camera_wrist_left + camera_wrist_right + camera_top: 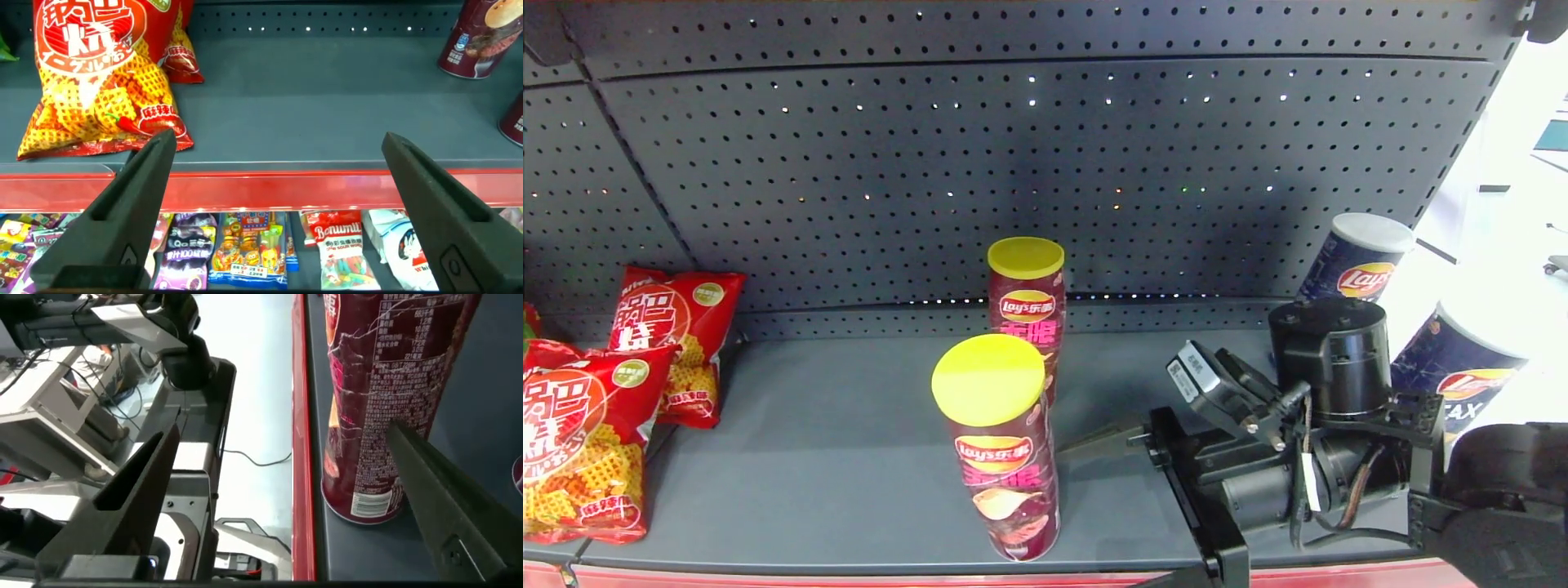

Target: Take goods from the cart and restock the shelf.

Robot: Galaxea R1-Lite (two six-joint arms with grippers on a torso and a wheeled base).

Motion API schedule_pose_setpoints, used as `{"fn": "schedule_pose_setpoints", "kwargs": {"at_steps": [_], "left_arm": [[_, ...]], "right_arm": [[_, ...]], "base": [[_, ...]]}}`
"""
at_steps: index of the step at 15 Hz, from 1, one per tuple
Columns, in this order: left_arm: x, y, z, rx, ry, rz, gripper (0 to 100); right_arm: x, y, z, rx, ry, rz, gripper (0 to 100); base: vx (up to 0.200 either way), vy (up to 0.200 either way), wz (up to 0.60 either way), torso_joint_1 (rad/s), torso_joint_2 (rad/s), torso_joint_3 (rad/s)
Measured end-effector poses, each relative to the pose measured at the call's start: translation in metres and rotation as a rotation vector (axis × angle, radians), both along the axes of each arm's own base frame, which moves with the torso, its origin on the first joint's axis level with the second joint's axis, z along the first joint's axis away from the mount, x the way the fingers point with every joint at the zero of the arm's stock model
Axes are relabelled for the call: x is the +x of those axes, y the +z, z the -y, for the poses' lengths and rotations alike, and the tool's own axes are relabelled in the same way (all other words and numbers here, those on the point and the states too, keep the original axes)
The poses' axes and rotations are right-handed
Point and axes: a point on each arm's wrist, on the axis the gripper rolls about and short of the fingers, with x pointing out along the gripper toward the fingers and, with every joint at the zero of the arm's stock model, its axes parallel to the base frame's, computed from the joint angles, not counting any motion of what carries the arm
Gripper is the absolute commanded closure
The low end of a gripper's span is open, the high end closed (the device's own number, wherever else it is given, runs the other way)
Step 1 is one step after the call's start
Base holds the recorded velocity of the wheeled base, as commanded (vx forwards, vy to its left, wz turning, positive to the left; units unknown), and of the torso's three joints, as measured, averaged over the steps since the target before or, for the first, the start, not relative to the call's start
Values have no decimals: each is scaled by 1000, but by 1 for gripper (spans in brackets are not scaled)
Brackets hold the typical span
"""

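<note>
Two maroon chip cans with yellow lids stand upright on the grey shelf (833,457): the front can (1005,465) near the edge, the rear can (1027,310) by the pegboard. My right gripper (1111,506) lies low just right of the front can, open, holding nothing. In the right wrist view the front can (384,400) stands just ahead of one finger of the right gripper (284,433), whose other finger hangs out past the red shelf edge. My left gripper (278,139) is open and empty in front of the shelf edge (270,188), facing the red snack bags (98,82).
Red snack bags (580,441) lie at the shelf's left end. Two blue cans (1356,261) lean at the right end, behind my right arm. A grey pegboard (1013,163) backs the shelf. Candy packets (245,249) fill the lower shelf.
</note>
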Motion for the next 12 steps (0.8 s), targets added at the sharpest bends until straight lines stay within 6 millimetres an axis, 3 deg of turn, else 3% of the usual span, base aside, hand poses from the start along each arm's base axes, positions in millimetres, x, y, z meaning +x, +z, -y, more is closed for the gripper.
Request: {"fn": "schedule_pose_setpoints", "kwargs": {"at_steps": [12], "left_arm": [[0, 0, 0, 0, 0, 1, 0]], "right_arm": [[-3, 0, 16, -6, -37, -7, 0]], "base": [[0, 0, 0, 0, 0, 0]]}}
